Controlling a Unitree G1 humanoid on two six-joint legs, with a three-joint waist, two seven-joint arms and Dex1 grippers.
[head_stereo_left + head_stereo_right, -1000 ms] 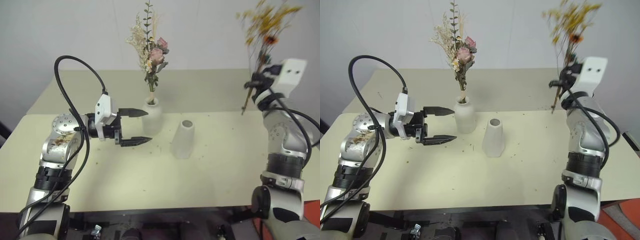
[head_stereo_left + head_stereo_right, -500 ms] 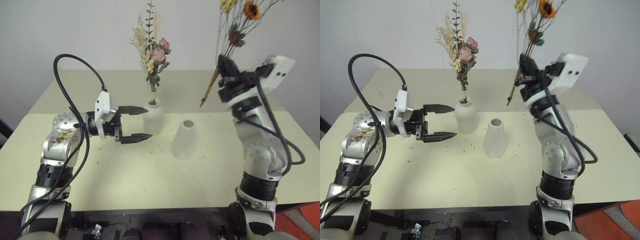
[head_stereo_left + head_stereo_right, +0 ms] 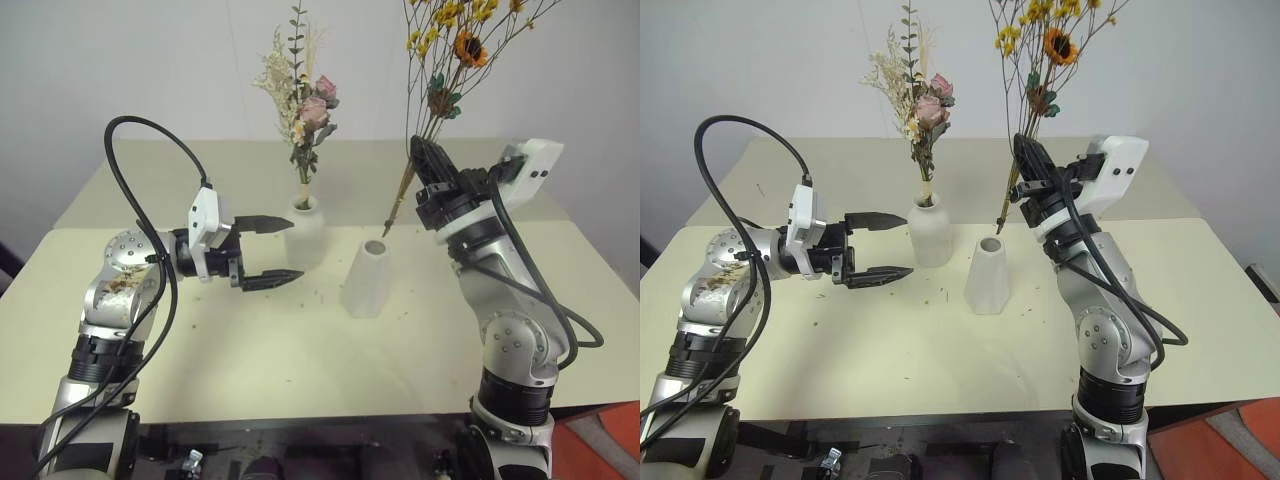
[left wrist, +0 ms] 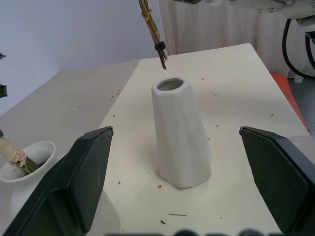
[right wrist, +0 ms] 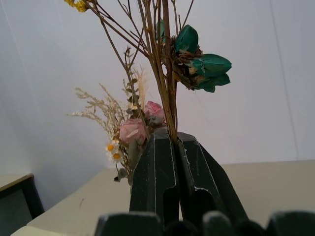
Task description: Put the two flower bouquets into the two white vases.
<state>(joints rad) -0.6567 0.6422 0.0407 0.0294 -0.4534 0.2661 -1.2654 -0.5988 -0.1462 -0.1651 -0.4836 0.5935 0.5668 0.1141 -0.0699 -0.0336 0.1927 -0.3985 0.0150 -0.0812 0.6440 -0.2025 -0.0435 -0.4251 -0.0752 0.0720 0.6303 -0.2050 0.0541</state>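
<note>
Your right gripper (image 3: 1024,160) is clamped tight on the thin brown stems of the bouquet of tiny yellow-orange blossoms (image 3: 1040,40), holding them low down near the bound stem ends. That's the right spot imo: those dried stems are light but brittle, and the top is wide and wispy, so it'll wobble if you swing fast. The stem tips hang just above and slightly behind the mouth of the tapered white cone vase (image 3: 988,277), below the gripper; from the left wrist view they look a touch off centre, though depth is hard to call. That vase is light with a small mouth, so a sideways poke could tip it.

Further left stands the bottle-shaped white vase (image 3: 929,232), already holding the dried pink rose bouquet (image 3: 920,105). Beside it, your left gripper (image 3: 880,245) has its jaws spread wide, holding nothing.
</note>
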